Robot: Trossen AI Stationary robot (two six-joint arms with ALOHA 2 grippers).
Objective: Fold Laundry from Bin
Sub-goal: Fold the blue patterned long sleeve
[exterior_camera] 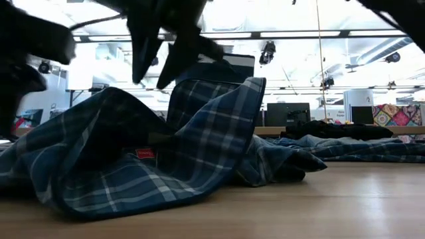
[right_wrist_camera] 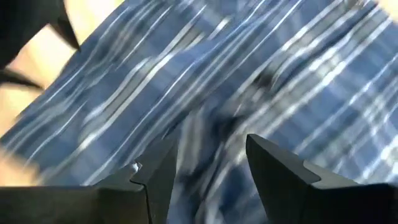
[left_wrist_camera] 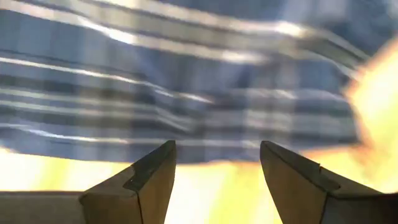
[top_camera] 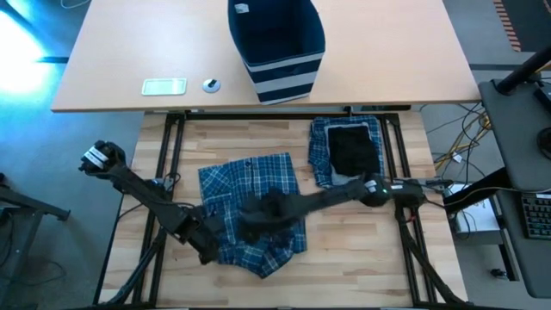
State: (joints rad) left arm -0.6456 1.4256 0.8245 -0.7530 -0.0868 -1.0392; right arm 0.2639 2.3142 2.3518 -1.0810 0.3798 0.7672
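Pale wooden slats form the work table in the high view, with a smooth tan desk butted against its twelve o'clock edge. On that desk stands the bin, a soft-sided navy fabric basket with pale stripes round its lower half, and at its nine o'clock lie a flat pale card and a small round disc. At the table's centre a blue-and-white plaid garment lies rumpled; at its two o'clock a second plaid piece lies flat with a small black cloth on top. The left gripper sits at the rumpled garment's eight o'clock edge, and the right gripper reaches in from three o'clock over the garment's middle. In the low view the plaid garment rises in a fold off the wood, with dark fingers hanging apart just above its ridge, and the flat pile lying toward three o'clock behind. The left wrist view shows the left gripper with its fingers spread, nothing between them, plaid cloth just beyond. The right wrist view shows the right gripper with fingers parted over plaid cloth; whether they pinch any fabric, I cannot tell.
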